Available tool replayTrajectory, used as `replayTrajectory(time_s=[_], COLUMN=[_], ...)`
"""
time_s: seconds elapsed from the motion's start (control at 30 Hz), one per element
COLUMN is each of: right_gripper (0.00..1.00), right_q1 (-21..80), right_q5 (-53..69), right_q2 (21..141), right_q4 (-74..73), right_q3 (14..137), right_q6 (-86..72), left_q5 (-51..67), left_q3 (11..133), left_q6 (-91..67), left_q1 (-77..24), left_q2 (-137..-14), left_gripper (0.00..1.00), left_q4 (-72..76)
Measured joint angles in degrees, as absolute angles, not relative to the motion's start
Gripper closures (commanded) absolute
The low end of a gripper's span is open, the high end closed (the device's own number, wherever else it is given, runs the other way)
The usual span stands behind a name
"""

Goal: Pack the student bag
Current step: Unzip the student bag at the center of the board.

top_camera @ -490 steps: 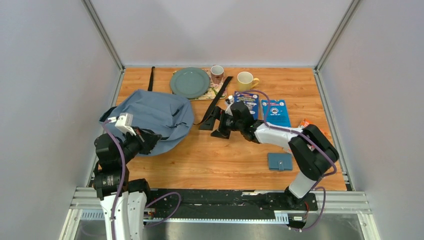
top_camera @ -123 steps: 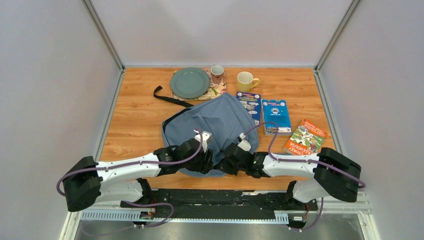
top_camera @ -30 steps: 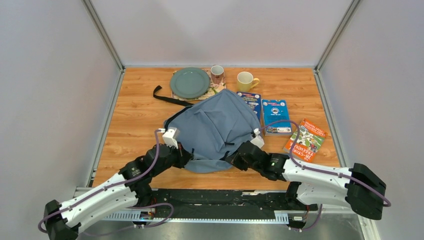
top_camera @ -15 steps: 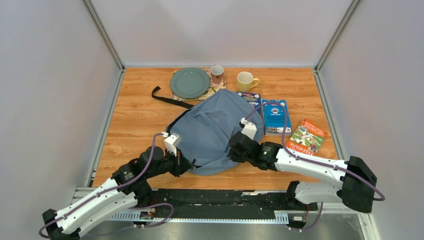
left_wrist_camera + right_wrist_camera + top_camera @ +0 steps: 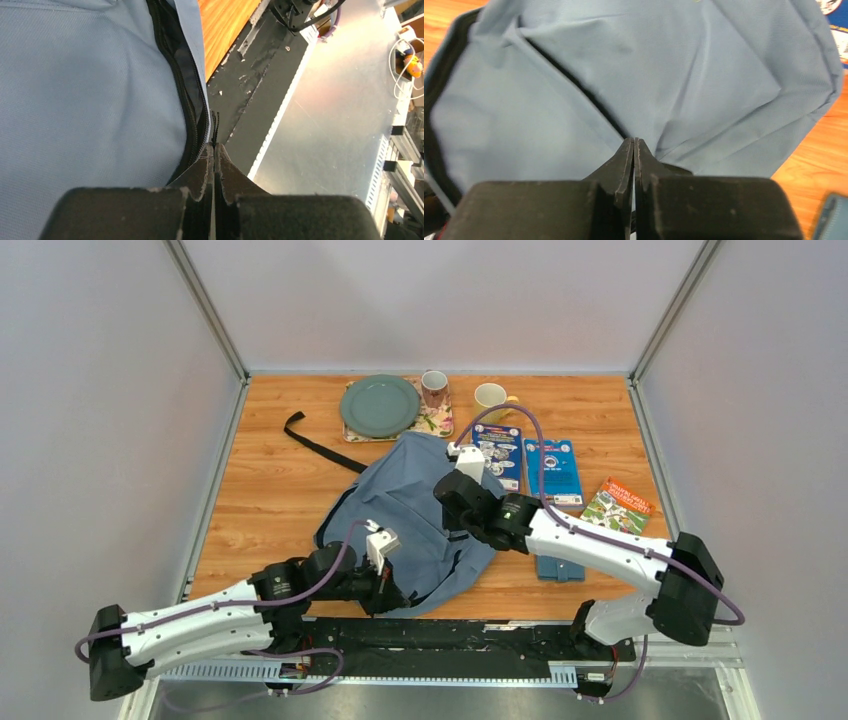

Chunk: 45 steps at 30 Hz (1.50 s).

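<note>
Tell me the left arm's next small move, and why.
Probably draw the left gripper along the zipper to keep opening the student bag: its shut jaws pinch the zipper pull at the bag's near edge, the zipper looks partly open, and the right gripper pinches the fabric as a brace.

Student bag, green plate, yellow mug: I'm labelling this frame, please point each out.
student bag (image 5: 400,505), top external view, blue fabric panel.
green plate (image 5: 380,405), top external view, bare centre.
yellow mug (image 5: 489,394), top external view, its rim.
</note>
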<state>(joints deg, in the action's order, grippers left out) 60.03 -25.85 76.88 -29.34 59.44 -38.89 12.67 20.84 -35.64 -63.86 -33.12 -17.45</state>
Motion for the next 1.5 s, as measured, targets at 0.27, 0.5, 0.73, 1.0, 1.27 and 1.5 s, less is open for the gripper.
replayTrajectory(time_s=[0.27, 0.5, 0.73, 1.0, 1.27, 1.5], right_gripper=[0.42, 0.38, 0.35, 0.45, 1.0, 1.0], right_q1=[55.79, 57.95, 61.3, 61.49, 60.73, 58.11], right_q5=[-23.62, -10.83, -3.33, -0.01, -2.42, -9.17], right_q2=[72.64, 52.14, 53.28, 59.51, 61.52, 52.84], right_q4=[-35.66, -32.21, -24.53, -17.54, -15.14, -20.78], right_q3=[54.72, 36.18, 29.15, 26.98, 25.85, 26.26], right_q6=[-45.69, -62.46, -78.39, -87.85, -90.11, -83.42], left_q5=[6.68, 4.8, 4.78, 4.62, 4.16, 1.21], left_q3=[20.71, 20.86, 22.46, 24.32, 24.38, 24.38], left_q6=[-36.75, -36.71, -36.6, -35.79, -35.57, -35.14], left_q1=[-65.3, -65.3, -65.3, -65.34, -65.56, -65.56], left_q2=[-39.42, -41.67, -47.88, -50.19, -49.56, -41.82], left_gripper=[1.0, 1.0, 1.0, 1.0, 1.0, 1.0], left_q4=[-9.72, -5.28, -0.62, 0.73, 0.43, -4.97])
